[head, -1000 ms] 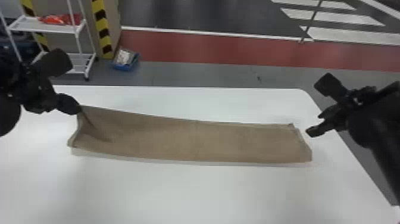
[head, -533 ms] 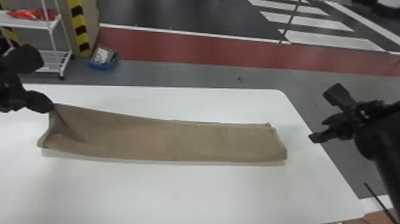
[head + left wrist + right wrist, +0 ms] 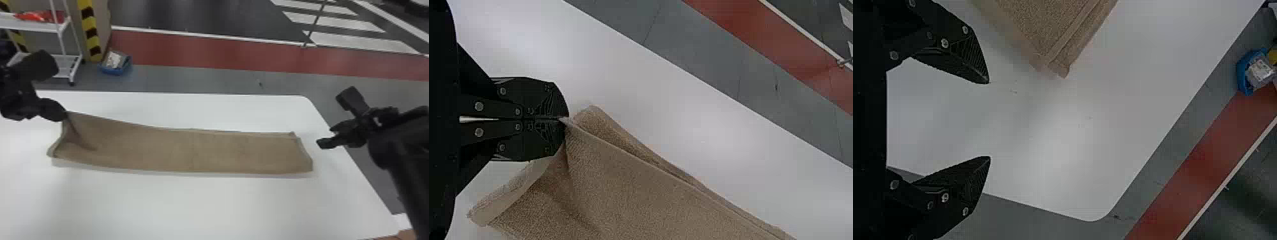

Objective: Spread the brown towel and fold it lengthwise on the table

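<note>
- Running left to right across the middle of the head view, the brown towel (image 3: 191, 150) lies as a long strip on the white table (image 3: 191, 207); its long axis points roughly from one gripper to the other, and that line is what the coming move turns on.
- The left gripper (image 3: 565, 119) has its fingers pressed together on the towel's upper left corner, at the left of the head view; the cloth leads away from the fingertips to the right and downward, with a crease slanting in from the pinch.
- The right gripper (image 3: 988, 120) has its fingers spread with nothing between them; in the head view it hangs just beyond the strip's right end, apart from it, about level with the upper part of that edge; the cloth lies to its left.
- The left arm is the nearer one, being already on the cloth; the right is the nearer to the right end, whose layered edges look slightly out of line at the upper corner.
- The lengthwise fold looks mostly made; the next move probably calls for laying the pinched corner down along the long axis, then letting go; pulling sideways off that line could skew the layers or deepen the crease.
</note>
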`<control>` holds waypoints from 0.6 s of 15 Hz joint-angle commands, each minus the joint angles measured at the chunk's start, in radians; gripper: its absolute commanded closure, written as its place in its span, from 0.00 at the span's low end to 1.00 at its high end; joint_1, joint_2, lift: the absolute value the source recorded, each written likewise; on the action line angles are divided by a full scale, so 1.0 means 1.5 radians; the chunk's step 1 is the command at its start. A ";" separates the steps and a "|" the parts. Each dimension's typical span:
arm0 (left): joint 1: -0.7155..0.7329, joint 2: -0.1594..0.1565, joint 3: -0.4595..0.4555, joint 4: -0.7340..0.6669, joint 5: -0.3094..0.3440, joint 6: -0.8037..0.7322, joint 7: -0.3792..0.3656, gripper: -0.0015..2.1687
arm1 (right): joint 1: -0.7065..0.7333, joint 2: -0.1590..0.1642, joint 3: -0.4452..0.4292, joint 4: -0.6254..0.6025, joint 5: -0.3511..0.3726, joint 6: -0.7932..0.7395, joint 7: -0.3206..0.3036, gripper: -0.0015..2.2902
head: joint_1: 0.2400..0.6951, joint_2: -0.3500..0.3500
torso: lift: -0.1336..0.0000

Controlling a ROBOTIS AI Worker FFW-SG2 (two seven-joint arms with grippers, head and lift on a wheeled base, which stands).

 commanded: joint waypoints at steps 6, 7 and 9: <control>0.024 0.004 0.009 -0.004 0.052 -0.003 0.111 0.00 | -0.004 0.010 0.017 -0.011 -0.006 0.021 0.003 0.18 | 1.00 0.25 | 0.07; 0.032 0.004 0.013 -0.008 0.059 -0.011 0.121 0.00 | -0.002 0.010 0.016 -0.011 -0.007 0.021 0.003 0.18 | 1.00 0.26 | 0.07; 0.040 0.004 0.025 -0.011 0.068 -0.040 0.132 0.01 | 0.001 0.010 0.011 -0.012 -0.011 0.021 0.007 0.18 | 1.00 0.26 | 0.07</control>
